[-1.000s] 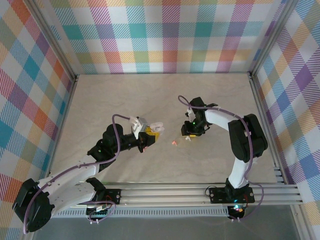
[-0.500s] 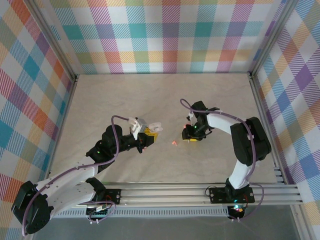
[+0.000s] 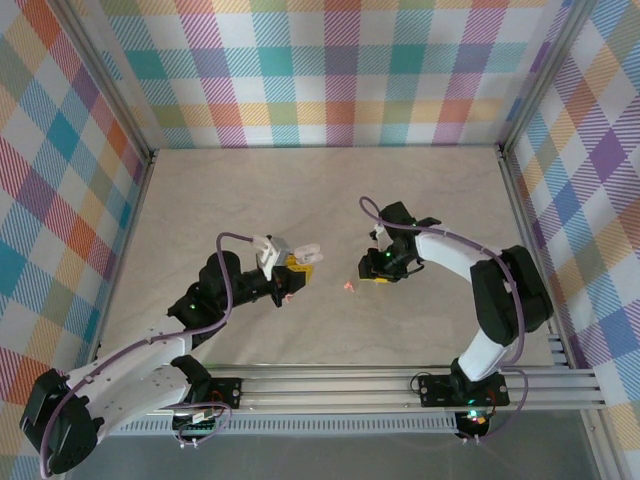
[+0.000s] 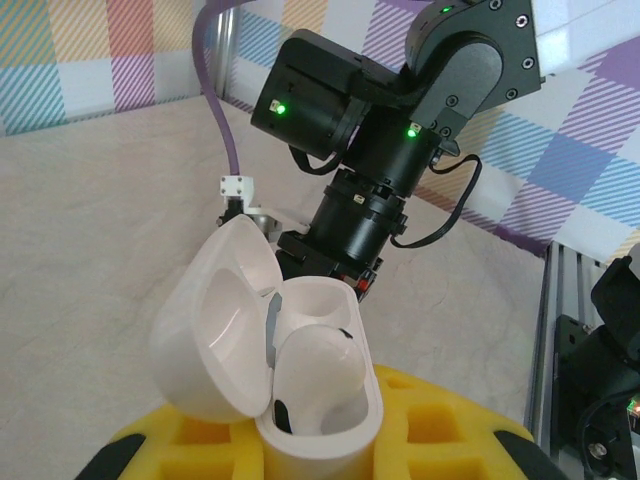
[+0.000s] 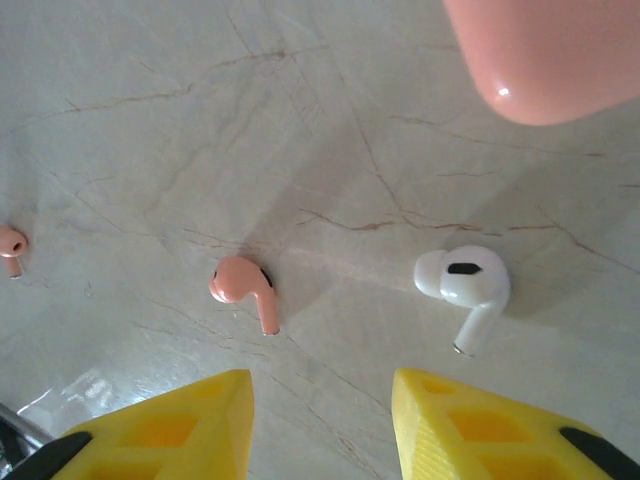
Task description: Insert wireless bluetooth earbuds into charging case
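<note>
**Earbuds and cases on the counter.** The white charging case (image 4: 215, 340), a smooth, glossy plastic pebble with its lid hinged open, is gripped by the left pincer (image 3: 296, 266). The pincer's yellow, waffle-moulded pads (image 4: 440, 430) are closed against the case's lower shell. One seated white earbud (image 4: 318, 368) is lodged in the case.

The right pincer (image 5: 320, 420) is held low over the counter (image 5: 150, 100), its yellow wedge-shaped fingertips parted with nothing between them. Three stemmed earbuds lie loose just beyond it:
- a loose white earbud (image 5: 465, 290)
- a nearer pink earbud (image 5: 245, 288)
- a farther pink earbud (image 5: 10, 245) (cut by the frame edge)

All three are apart from one another. A rounded, shiny corner of the salmon-pink case (image 5: 550, 55) is seen at the top of the right wrist view.

The counter is pale beige with a veined, stone-like pattern and a faint sheen. It is enclosed by pastel plaid walls (image 3: 340, 70), and the arms are mounted on an aluminium rail (image 3: 350, 385).

Counted: two cases and four earbuds (two white, two salmon-pink).
</note>
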You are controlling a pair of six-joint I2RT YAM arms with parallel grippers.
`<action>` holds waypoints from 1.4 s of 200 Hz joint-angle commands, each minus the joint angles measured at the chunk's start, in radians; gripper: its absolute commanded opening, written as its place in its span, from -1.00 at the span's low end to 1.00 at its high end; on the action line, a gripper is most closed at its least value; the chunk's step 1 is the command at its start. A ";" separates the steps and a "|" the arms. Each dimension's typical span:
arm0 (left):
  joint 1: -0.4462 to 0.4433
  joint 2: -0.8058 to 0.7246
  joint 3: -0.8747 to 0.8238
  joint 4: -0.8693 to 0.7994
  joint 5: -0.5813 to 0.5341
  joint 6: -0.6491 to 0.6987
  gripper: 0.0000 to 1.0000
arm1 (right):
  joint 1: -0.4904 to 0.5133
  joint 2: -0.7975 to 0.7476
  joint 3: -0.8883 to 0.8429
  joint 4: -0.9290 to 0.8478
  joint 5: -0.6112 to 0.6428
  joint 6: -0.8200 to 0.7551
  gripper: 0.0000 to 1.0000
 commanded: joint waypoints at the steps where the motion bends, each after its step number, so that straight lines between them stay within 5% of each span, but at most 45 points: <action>1: -0.011 -0.028 -0.018 -0.004 -0.015 0.007 -1.00 | 0.005 -0.064 0.000 -0.029 0.089 0.006 -0.17; 89: -0.012 -0.006 -0.013 0.007 -0.020 -0.001 -1.00 | 0.077 0.059 0.126 -0.153 0.349 -0.159 -0.18; 280: -0.012 0.040 0.007 -0.001 -0.033 0.009 -1.00 | 0.143 0.244 0.260 -0.228 0.434 -0.156 -0.17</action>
